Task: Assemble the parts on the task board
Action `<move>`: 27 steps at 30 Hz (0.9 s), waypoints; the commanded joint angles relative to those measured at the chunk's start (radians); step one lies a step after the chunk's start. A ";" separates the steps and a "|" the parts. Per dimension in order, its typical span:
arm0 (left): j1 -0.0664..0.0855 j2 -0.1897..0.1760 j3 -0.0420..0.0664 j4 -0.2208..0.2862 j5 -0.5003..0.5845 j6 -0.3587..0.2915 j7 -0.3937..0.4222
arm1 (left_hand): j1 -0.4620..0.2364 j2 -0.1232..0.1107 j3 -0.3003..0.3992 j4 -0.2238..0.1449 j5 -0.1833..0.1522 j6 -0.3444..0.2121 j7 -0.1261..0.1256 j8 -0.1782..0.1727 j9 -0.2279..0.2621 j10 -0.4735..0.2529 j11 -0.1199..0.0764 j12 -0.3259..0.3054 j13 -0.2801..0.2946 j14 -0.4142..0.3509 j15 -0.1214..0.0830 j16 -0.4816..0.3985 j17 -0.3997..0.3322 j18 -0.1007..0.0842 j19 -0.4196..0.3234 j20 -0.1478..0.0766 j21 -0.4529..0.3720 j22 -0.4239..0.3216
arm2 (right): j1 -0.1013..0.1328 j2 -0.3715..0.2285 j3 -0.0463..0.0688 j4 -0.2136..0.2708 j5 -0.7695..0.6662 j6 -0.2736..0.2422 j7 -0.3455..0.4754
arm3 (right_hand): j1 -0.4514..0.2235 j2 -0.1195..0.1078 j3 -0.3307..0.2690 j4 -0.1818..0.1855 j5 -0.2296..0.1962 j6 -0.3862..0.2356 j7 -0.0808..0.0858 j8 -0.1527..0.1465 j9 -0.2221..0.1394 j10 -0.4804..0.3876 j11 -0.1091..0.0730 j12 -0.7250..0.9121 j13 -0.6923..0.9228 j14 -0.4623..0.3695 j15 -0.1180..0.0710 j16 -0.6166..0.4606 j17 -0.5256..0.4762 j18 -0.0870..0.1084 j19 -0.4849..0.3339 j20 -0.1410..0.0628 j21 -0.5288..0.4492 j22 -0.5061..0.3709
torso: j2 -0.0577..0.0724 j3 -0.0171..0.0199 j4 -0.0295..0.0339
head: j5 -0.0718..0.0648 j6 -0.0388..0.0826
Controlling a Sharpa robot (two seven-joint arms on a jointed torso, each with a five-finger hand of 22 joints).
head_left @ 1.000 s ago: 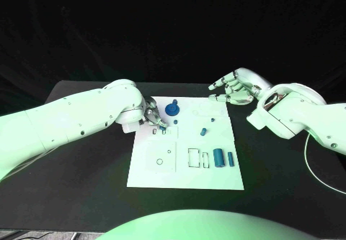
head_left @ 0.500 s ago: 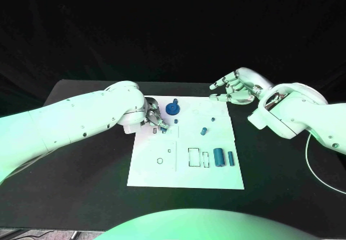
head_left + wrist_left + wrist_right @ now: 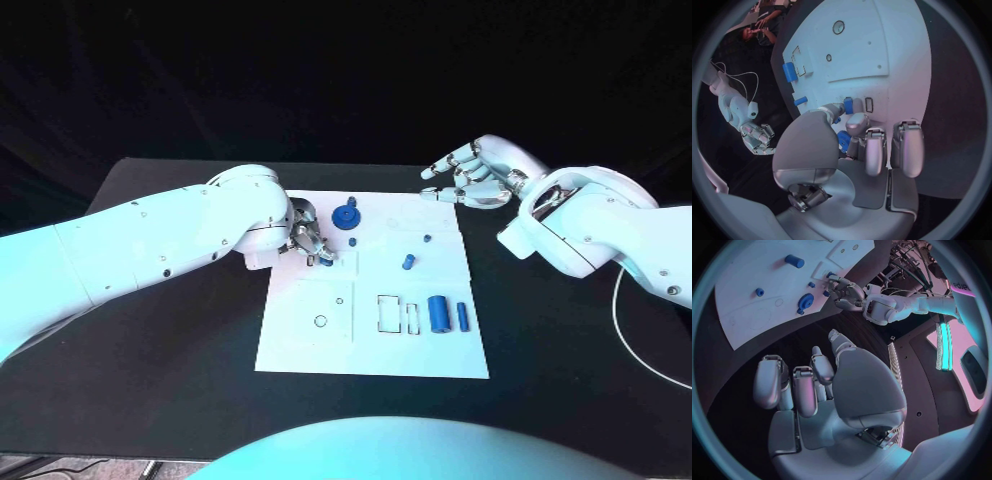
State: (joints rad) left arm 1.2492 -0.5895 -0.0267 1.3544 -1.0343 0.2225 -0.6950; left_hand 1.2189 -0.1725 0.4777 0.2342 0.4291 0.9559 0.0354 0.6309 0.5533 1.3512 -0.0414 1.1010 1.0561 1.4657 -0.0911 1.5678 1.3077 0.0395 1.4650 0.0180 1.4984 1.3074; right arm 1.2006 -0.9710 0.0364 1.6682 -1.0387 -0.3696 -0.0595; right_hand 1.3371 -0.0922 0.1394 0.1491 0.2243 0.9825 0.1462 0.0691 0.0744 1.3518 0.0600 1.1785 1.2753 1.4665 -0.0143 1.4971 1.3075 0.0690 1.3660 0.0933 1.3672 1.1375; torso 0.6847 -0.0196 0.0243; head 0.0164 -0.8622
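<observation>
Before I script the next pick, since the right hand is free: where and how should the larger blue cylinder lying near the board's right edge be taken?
Probably from above, across the middle of the larger blue cylinder. It lies flat on the task board, its long axis running away from the robot, so fingers should close on its two long sides. A thinner cylinder lies close beside it, leaving little room there.

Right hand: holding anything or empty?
Empty. The right hand hovers off the task board, fingers loosely curled but apart, nothing between them.

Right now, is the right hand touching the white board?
Apart. In the head view the right hand hangs past the task board's far right corner with fingers curled and empty; the right wrist view shows dark table between fingers and board.
</observation>
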 commanded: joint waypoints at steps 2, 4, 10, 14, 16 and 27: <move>-0.005 -0.004 -0.003 -0.002 -0.016 0.044 -0.067 | -0.012 0.001 0.195 -0.194 0.009 0.007 -0.002 0.005 0.003 0.009 0.001 0.004 0.001 0.105 -0.007 0.003 0.263 -0.015 0.069 -0.006 -0.004 0.173 | -0.001 0.001 0.000 -0.001 0.013 0.014 0.009 | -0.003 0.006 -0.002 0.002 0.004 0.006 0.000 0.005 0.001 0.002 -0.002 0.001 0.000 0.076 -0.002 -0.005 0.137 0.017 -0.003 -0.004 -0.004 -0.001 | 0.000 -0.0002 0.0015 | 0.001 -0.002; -0.005 -0.004 -0.003 -0.002 -0.016 0.045 -0.067 | -0.015 0.001 0.196 -0.195 0.012 0.007 -0.002 0.005 0.003 0.010 0.000 0.003 0.001 0.105 -0.007 0.003 0.263 -0.015 0.069 -0.006 -0.006 0.172 | -0.001 0.001 0.000 -0.001 0.014 0.015 0.009 | -0.003 0.006 -0.002 0.002 0.004 0.006 0.000 0.005 0.001 0.002 -0.002 0.001 0.000 0.076 -0.002 -0.005 0.137 0.017 -0.003 -0.004 -0.004 -0.001 | 0.001 -0.0006 0.0010 | 0.002 -0.002; -0.005 0.001 -0.003 -0.003 -0.015 0.041 -0.068 | -0.019 0.002 0.197 -0.195 0.016 0.008 -0.003 0.006 0.004 0.010 0.000 0.002 0.000 0.105 -0.007 0.003 0.263 -0.014 0.068 -0.006 -0.007 0.170 | -0.001 0.002 0.000 -0.001 0.014 0.015 0.009 | -0.003 0.006 -0.002 0.002 0.004 0.006 0.000 0.005 0.001 0.002 -0.002 0.001 0.000 0.076 -0.002 -0.005 0.137 0.017 -0.003 -0.004 -0.004 -0.001 | 0.001 0.0001 -0.0008 | 0.004 -0.003; -0.005 0.010 -0.003 -0.007 -0.010 0.040 -0.068 | -0.031 0.005 0.198 -0.193 0.019 0.011 -0.004 0.008 0.006 0.015 -0.001 0.005 0.002 0.105 -0.008 0.003 0.263 -0.014 0.068 -0.007 -0.008 0.170 | -0.001 0.002 0.000 -0.001 0.014 0.015 0.009 | -0.003 0.006 -0.002 0.002 0.004 0.006 0.000 0.005 0.001 0.002 -0.002 0.001 0.000 0.076 -0.002 -0.005 0.137 0.017 -0.003 -0.004 -0.004 -0.001 | 0.000 0.0007 -0.0011 | 0.004 -0.003; -0.005 0.015 -0.003 -0.012 -0.008 0.043 -0.068 | -0.045 0.010 0.193 -0.188 0.018 0.015 -0.007 0.010 0.008 0.021 -0.003 0.011 0.009 0.105 -0.009 0.003 0.263 -0.015 0.069 -0.008 -0.007 0.171 | -0.001 0.003 0.000 -0.001 0.014 0.015 0.009 | -0.003 0.006 -0.002 0.002 0.004 0.006 0.000 0.005 0.001 0.002 -0.002 0.001 0.000 0.076 -0.002 -0.005 0.137 0.017 -0.003 -0.004 -0.004 -0.001 | -0.001 0.0011 -0.0009 | 0.005 -0.003; -0.004 0.047 -0.004 -0.058 -0.002 0.084 -0.071 | -0.136 0.038 0.104 -0.135 0.011 0.036 -0.019 0.007 0.007 0.036 -0.011 0.030 0.030 0.105 -0.015 0.003 0.263 -0.017 0.072 -0.013 -0.002 0.180 | -0.001 0.001 0.000 0.002 0.014 0.016 0.008 | -0.003 0.006 -0.003 0.003 0.005 0.007 0.000 0.005 0.001 0.002 -0.002 0.000 -0.001 0.075 -0.003 -0.006 0.136 0.017 -0.003 -0.004 -0.004 -0.002 | 0.000 0.0018 -0.0011 | 0.004 -0.003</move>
State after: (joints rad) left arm 1.2501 -0.5462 -0.0263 1.3010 -1.0396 0.2558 -0.6934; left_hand 1.0900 -0.1333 0.5325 0.1508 0.4435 0.9865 0.0193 0.6440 0.5611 1.3830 -0.0519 1.1269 1.0850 1.4656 -0.0983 1.5678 1.3074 0.0396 1.4650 0.0107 1.4948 1.3073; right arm 1.2004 -0.9700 0.0364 1.6686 -1.0234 -0.3663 -0.0587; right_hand 1.3371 -0.0922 0.1395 0.1490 0.2243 0.9825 0.1461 0.0691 0.0741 1.3518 0.0600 1.1784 1.2752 1.4665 -0.0143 1.4971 1.3078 0.0690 1.3660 0.0933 1.3672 1.1363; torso 0.6842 -0.0175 0.0235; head 0.0212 -0.8655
